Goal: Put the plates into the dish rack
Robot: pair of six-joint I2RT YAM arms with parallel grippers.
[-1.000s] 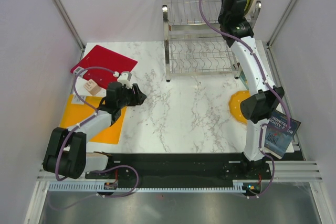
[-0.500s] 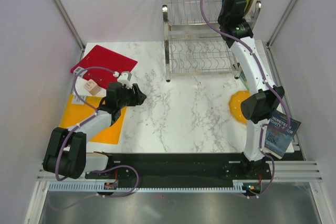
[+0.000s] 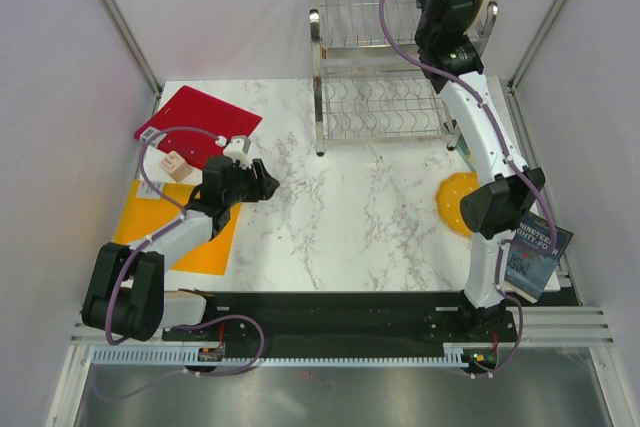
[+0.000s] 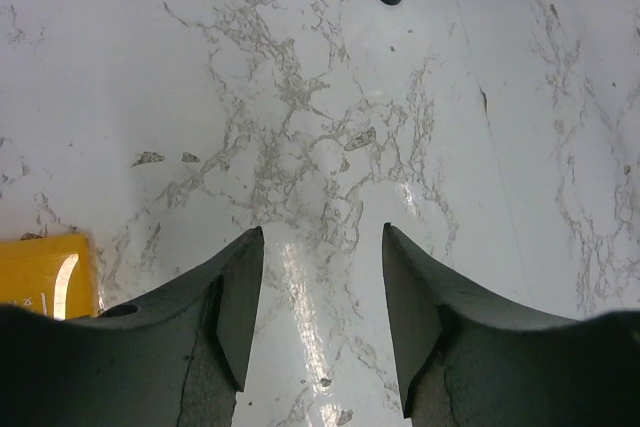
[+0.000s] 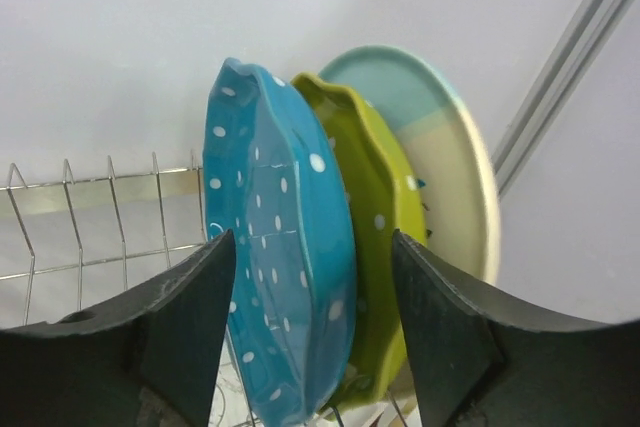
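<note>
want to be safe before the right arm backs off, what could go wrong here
The blue plate stands between the right gripper's open fingers, so a crooked retreat could snag it and knock it into the green plate beside it. The orange plate lies partly under the right arm, so reaching it next may be awkward.

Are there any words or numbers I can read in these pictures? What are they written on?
"NINETE..." above "...-FOUR": white letters on the dark book, partly covered by the right arm and small, so I'm not sure of the rest.
Smaller print lower on the same book: too blurred to read.
Nothing else shows readable writing.
</note>
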